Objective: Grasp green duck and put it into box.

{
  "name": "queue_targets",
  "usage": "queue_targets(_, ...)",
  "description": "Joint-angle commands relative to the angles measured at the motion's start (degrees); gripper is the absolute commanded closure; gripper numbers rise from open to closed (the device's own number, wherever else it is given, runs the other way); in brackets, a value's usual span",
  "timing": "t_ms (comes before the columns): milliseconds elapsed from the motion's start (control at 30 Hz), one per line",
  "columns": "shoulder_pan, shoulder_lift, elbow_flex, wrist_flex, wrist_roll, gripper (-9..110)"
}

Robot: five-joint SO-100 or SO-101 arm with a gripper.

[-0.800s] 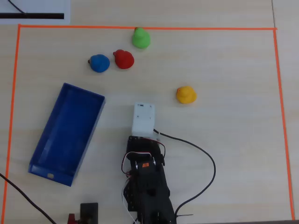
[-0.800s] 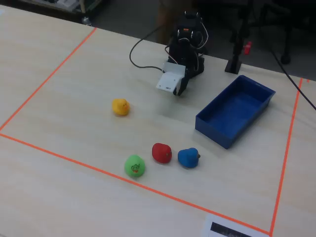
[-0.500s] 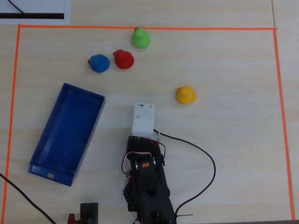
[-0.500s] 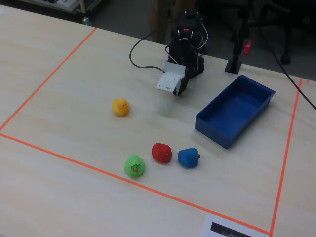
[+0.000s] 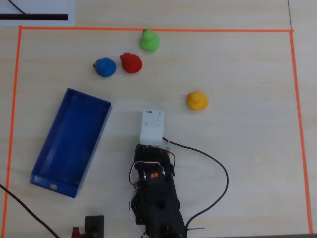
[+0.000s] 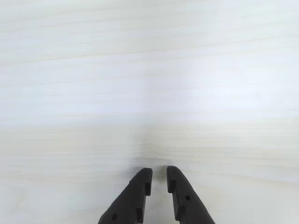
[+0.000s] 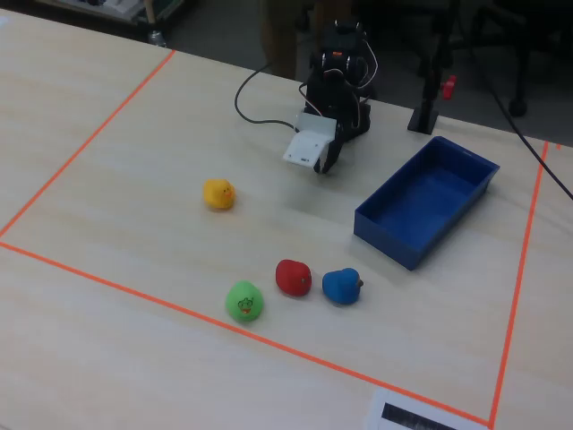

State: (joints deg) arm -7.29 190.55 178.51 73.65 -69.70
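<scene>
Nothing moved — claw [image 6: 159,173] stays nearly clenched (empty), green duck [image 5: 149,40] untouched.

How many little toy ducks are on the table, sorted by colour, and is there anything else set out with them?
Green duck: 1
Red duck: 1
Blue duck: 1
Yellow duck: 1
Blue box: 1, with nothing in it
Total: 5 things, 4 ducks and 1 box, all inside the orange tape border.
</scene>
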Motion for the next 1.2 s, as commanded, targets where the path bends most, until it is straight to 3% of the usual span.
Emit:
queue_targets(0,0.0,-0.88,-0.26,1.05,0.53,101)
queue_targets(667,-0.18,-0.88,-0.26,1.05,0.26,101)
queue_targets(767,-0.53,-0.88,-0.26,0.88,-0.79,91)
queue_targets(900,-1.41,-0.88,-0.18,-2.55,-4.31,99)
queue_targets(1167,1.67,-0.88,-0.26,1.23,-4.22,101)
